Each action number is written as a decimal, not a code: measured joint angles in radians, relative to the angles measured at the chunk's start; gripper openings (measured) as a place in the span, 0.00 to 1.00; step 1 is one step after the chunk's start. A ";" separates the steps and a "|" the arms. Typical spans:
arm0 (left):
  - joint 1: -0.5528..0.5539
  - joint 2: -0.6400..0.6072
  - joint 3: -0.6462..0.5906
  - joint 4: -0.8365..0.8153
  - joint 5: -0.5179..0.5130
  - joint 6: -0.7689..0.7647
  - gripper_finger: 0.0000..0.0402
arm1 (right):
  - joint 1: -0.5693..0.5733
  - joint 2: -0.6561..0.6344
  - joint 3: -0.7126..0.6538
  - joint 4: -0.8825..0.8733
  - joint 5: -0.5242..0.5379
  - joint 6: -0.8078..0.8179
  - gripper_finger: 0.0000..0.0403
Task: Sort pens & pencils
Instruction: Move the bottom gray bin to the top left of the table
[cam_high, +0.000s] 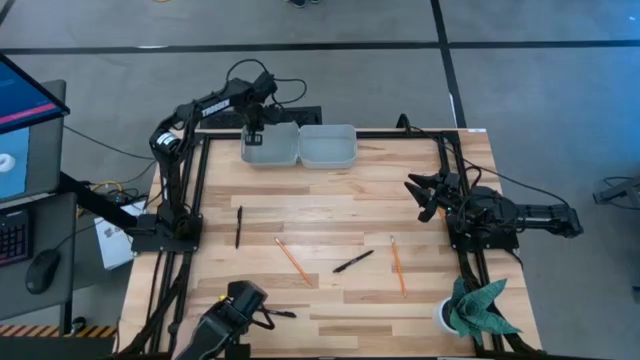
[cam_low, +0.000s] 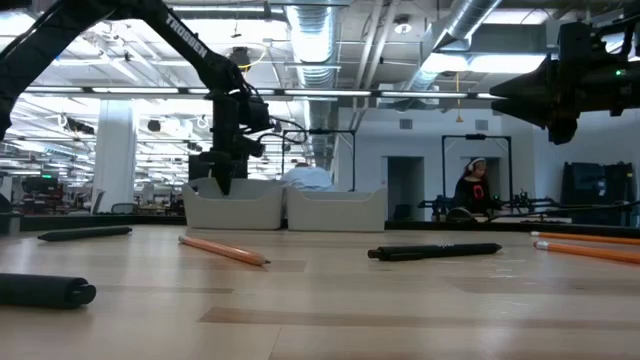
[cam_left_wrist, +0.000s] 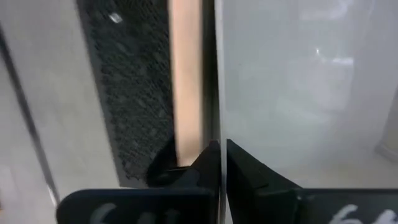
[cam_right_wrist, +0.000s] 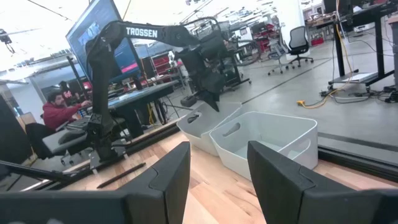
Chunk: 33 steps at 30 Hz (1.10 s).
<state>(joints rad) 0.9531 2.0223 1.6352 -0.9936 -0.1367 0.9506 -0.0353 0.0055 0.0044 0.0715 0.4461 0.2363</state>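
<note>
A black pen (cam_high: 276, 314) lies at the near edge of the wooden counter (cam_high: 330, 190), beside a dark camera mount. Farther in, two orange pencils — one (cam_high: 292, 258) left of centre, the other (cam_high: 398, 266) to the right — flank a second black pen (cam_high: 353, 261) lying at an angle between them. A third black pen (cam_high: 238, 226) rests alone toward the left side. At the right edge, the right end effector (cam_high: 425, 196) waits above the counter with its fingers apart, holding nothing. At the far edge two pale bins sit side by side — the left bin (cam_high: 270, 146) and the right bin (cam_high: 328, 146). The left end effector (cam_high: 254, 138) hangs over the left bin, fingers pressed together with the bin's rim between them. Beyond the counter, a person sits at a desk.
</note>
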 joint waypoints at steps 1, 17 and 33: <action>0.000 0.008 0.000 -0.010 0.000 -0.002 0.00 | 0.000 0.000 0.000 0.000 0.000 0.000 0.45; -0.017 0.069 0.018 -0.050 -0.045 -0.009 0.00 | 0.000 0.000 0.000 0.000 0.000 0.000 0.45; -0.019 0.071 0.024 -0.020 -0.057 0.066 0.00 | 0.000 0.000 0.000 0.000 0.000 0.000 0.45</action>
<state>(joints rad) 0.9340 2.0930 1.6588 -1.0134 -0.1939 1.0167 -0.0353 0.0055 0.0045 0.0718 0.4461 0.2363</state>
